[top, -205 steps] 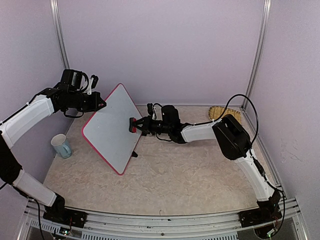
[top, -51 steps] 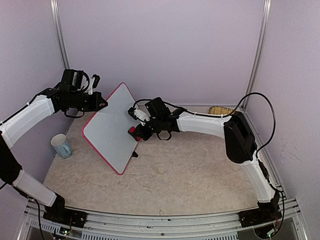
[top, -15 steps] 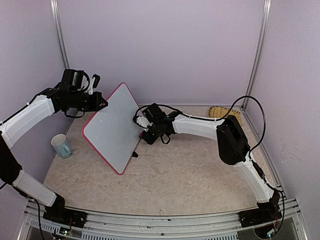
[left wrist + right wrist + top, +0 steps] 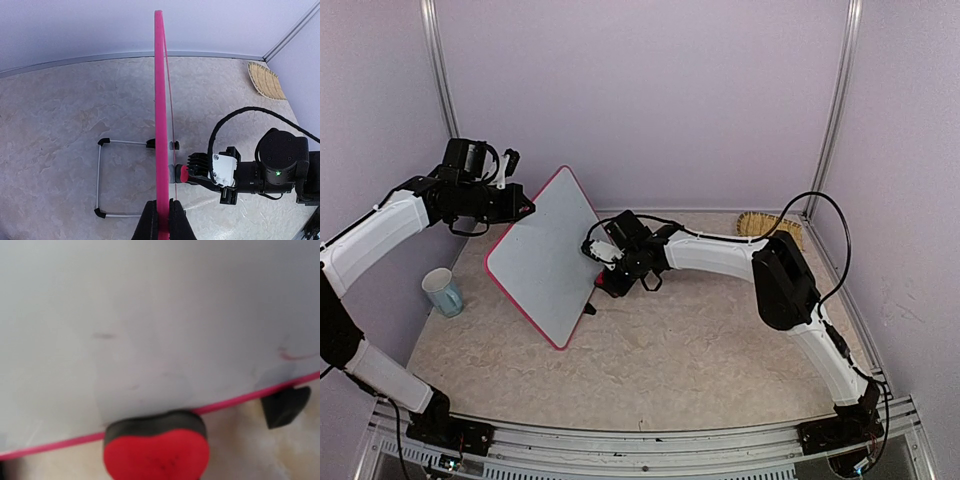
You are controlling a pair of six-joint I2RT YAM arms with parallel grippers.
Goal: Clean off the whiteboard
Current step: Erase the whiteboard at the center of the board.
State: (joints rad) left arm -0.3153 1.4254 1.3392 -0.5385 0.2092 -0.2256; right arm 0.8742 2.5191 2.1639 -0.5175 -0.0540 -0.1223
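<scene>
The whiteboard point(image 4: 542, 262), white with a pink-red frame, stands tilted at the left of the table. My left gripper point(image 4: 525, 210) is shut on its upper frame edge. In the left wrist view the frame point(image 4: 160, 115) runs edge-on, pinched between my black fingers point(image 4: 148, 224). My right gripper point(image 4: 612, 272) is shut on a red heart-shaped eraser point(image 4: 605, 289) with a dark felt face. That face presses against the board's lower edge point(image 4: 60, 444). The eraser point(image 4: 156, 452) fills the bottom of the right wrist view. On the board face point(image 4: 150, 310) only faint reddish smudges point(image 4: 295, 356) show. A black foot point(image 4: 282, 405) sits below the frame.
A pale blue mug point(image 4: 442, 292) stands left of the board near the wall. A wicker piece point(image 4: 768, 225) lies at the back right corner. A wire stand point(image 4: 100, 180) rests on the table behind the board. Walls close in on three sides.
My right gripper has carried the eraser from the board's middle down and right to its lower edge. The left arm and the board have stayed still.
</scene>
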